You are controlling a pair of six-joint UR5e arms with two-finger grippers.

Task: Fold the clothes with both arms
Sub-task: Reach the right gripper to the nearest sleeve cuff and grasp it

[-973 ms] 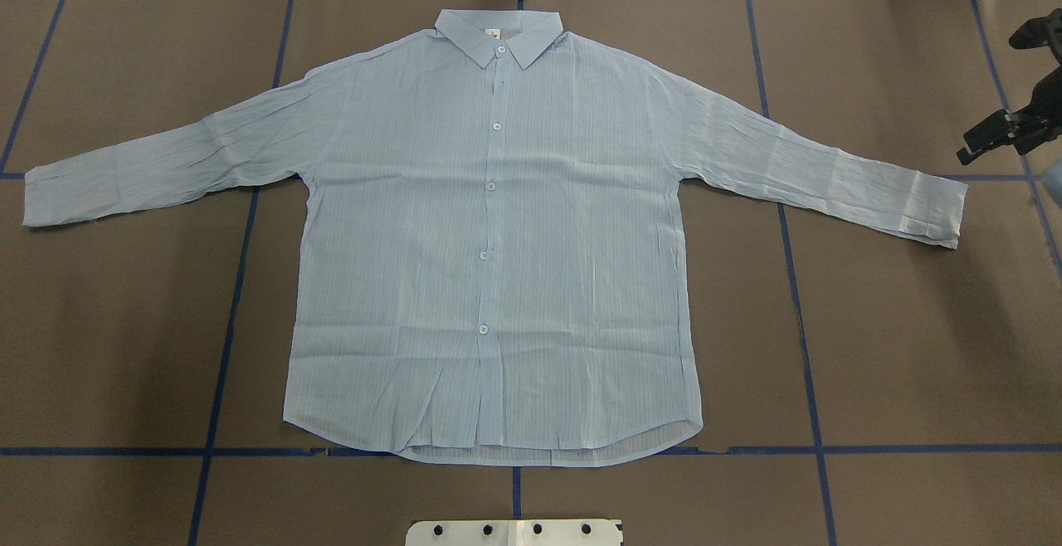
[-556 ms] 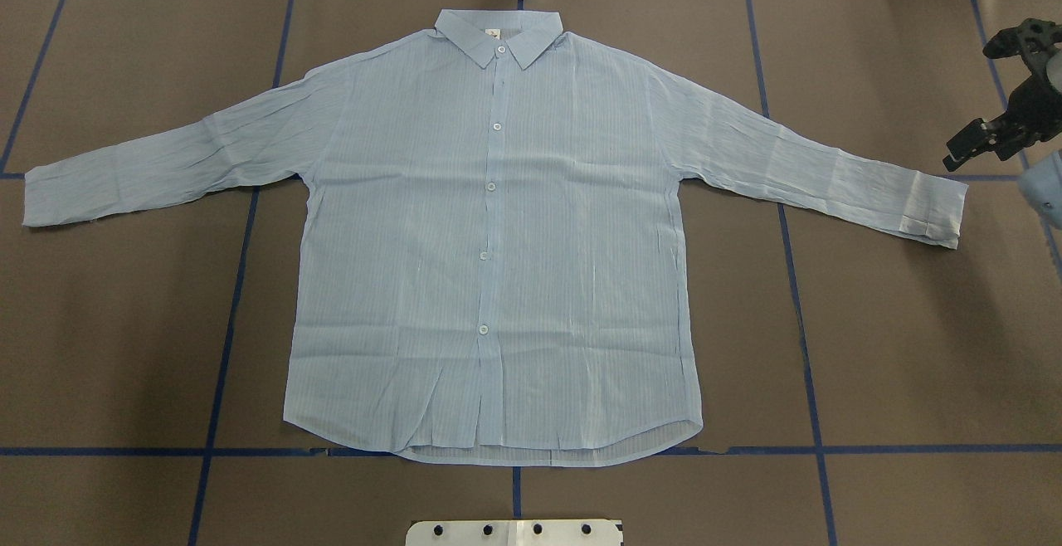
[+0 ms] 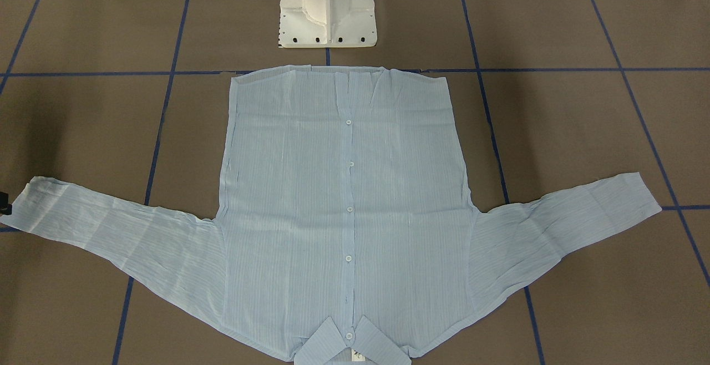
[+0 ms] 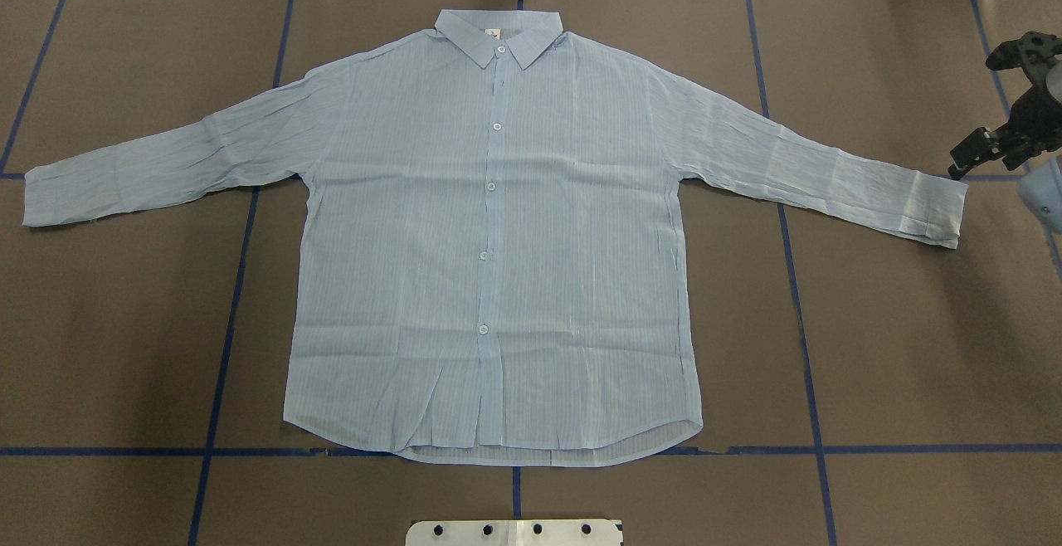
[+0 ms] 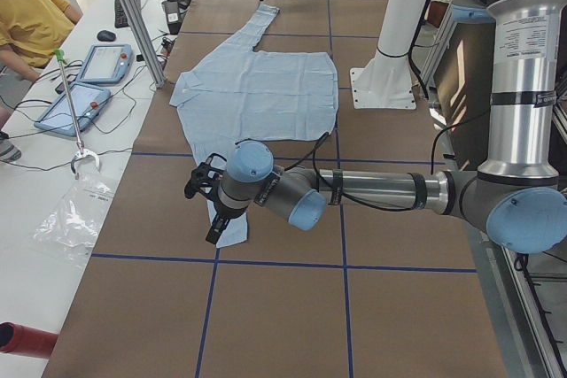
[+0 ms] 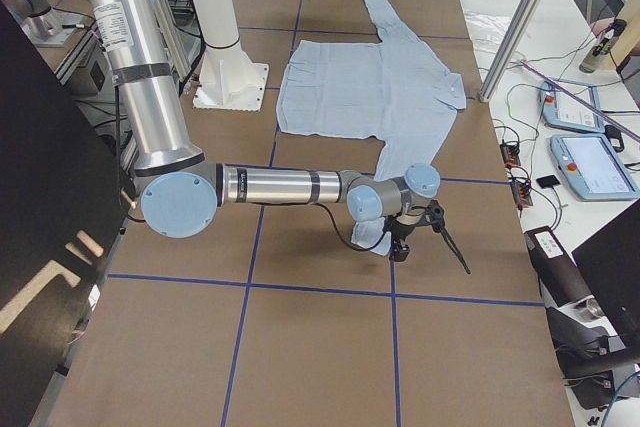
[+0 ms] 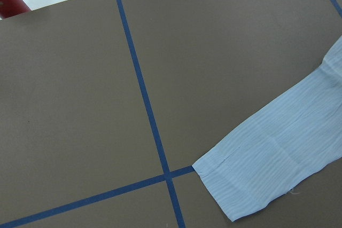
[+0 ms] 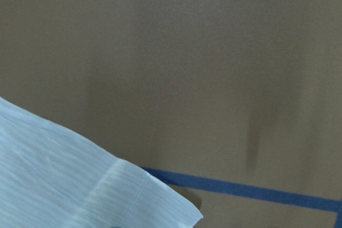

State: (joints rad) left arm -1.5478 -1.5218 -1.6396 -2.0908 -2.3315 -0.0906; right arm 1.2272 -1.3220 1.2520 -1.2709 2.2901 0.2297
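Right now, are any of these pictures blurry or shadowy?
Right wrist view: soft and slightly blurred, with faint dark streaks of shadow on the brown table near the shirt. Left wrist view: sharp. Overhead view: even light, crisp. Front-facing view: soft dark patches on the table at that view's left edge.

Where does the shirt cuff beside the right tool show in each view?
Front-facing: cuff at the far left edge.
Overhead: far right, just below the right tool.
Exterior left: top centre, far away.
Exterior right: centre, partly hidden by the right arm at its wrist.
Left wrist: not in it; that is the other cuff.
Right wrist: bottom left.
Shared landmark: white pedestal base, in all four exterior views.
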